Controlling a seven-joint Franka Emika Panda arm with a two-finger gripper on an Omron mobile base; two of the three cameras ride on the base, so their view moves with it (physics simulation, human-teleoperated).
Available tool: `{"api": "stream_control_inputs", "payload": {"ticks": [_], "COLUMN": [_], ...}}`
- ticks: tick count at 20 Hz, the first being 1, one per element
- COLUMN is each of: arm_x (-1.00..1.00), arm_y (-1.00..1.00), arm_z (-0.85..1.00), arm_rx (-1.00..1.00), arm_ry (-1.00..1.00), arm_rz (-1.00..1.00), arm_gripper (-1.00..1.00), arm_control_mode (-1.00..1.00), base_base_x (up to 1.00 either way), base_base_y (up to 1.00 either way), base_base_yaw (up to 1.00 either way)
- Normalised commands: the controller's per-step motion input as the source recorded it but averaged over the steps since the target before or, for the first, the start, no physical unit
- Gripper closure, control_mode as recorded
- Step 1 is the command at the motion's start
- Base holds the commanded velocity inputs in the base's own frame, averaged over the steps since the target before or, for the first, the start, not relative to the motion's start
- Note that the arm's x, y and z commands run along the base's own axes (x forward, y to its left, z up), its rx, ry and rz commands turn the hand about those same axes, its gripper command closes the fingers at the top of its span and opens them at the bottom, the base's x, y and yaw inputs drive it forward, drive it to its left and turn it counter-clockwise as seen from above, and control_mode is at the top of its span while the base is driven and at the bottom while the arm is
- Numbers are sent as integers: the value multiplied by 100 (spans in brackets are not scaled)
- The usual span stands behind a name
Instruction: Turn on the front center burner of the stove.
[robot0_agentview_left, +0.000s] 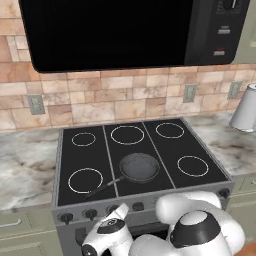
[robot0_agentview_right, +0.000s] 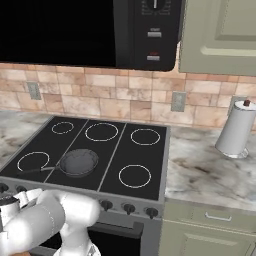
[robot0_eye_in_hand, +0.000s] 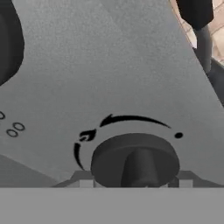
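I have the arm folded low in front of the stove (robot0_agentview_left: 142, 152), its white elbow and forearm bunched below the front edge of the range, with the wrist dipping toward the control panel near its middle. From the left base view the hand sits just under the row of small black knobs, pointing in at the panel.

Through the hand view I am looking almost straight onto the grey steel panel, very close. One knob (robot0_eye_in_hand: 135, 161) sits at the bottom centre, a dark disc with a raised bar across it and a black curved dial mark printed above it. The gripper (robot0_eye_in_hand: 135, 183) is right at this knob; I see only pale stubs at either side of the knob's lower edge, so I cannot tell how far apart the fingers stand or whether they touch it.

The front center burner (robot0_agentview_left: 150, 180) lies on the middle strip of the black glass top, toward the front edge. A frying pan (robot0_agentview_left: 139, 167) rests on that strip, its handle slanting toward the front left corner across the seam into the left strip.

A black microwave (robot0_agentview_left: 115, 30) hangs above the stove's back edge.
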Motion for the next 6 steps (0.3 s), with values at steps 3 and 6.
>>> {"api": "stream_control_inputs", "payload": {"ticks": [3,6], "arm_x": [1,0], "arm_y": [28,29], "arm_z": [0,0], "arm_rx": [-32,-29], "arm_ry": [0,-1], "arm_rz": [0,0], "arm_gripper": [100,100], "arm_control_mode": [-100,-100], "base_base_x": [0,0], "base_base_y": [0,0], "base_base_yaw": [0,0]}}
